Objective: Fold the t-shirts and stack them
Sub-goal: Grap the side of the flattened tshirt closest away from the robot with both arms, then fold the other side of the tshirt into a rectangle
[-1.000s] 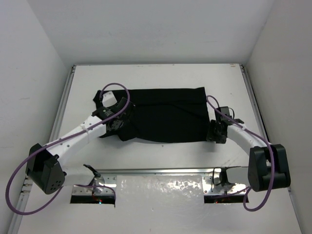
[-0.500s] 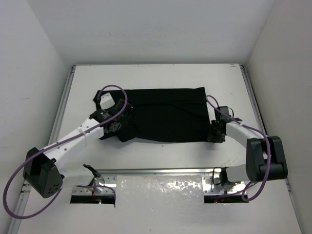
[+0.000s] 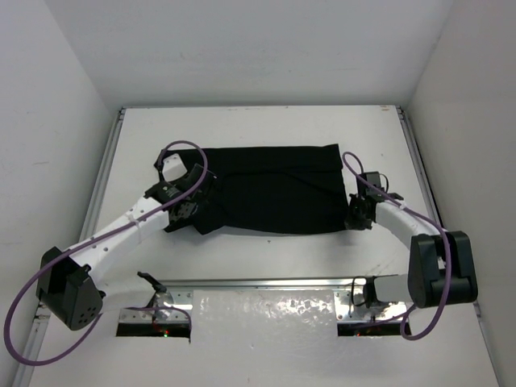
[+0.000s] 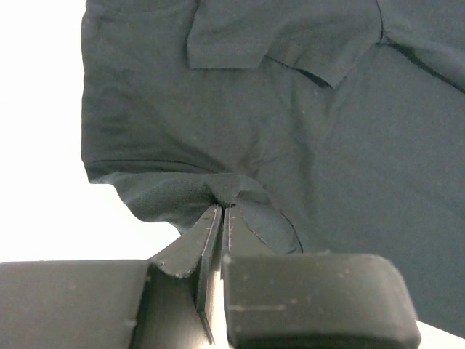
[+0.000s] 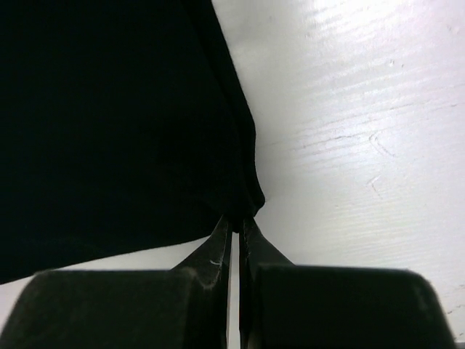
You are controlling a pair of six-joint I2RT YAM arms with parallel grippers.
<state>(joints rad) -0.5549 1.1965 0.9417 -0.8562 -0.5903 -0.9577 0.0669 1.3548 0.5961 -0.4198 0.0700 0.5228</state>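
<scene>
The t-shirt (image 3: pixel 274 189) is plain black; the table (image 3: pixel 242 125) is white.

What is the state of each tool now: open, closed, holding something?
Left tool: closed, pinching a fold of the shirt.
Right tool: closed on the shirt's corner.

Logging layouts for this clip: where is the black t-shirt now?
In the top view the black t-shirt lies spread in the middle of the table, the left claw pinching its near-left edge and the right claw its near-right corner.

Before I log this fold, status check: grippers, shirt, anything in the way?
Left gripper shut on t-shirt, near-left edge. Right gripper shut on its near-right corner. Nothing in the way.
</scene>
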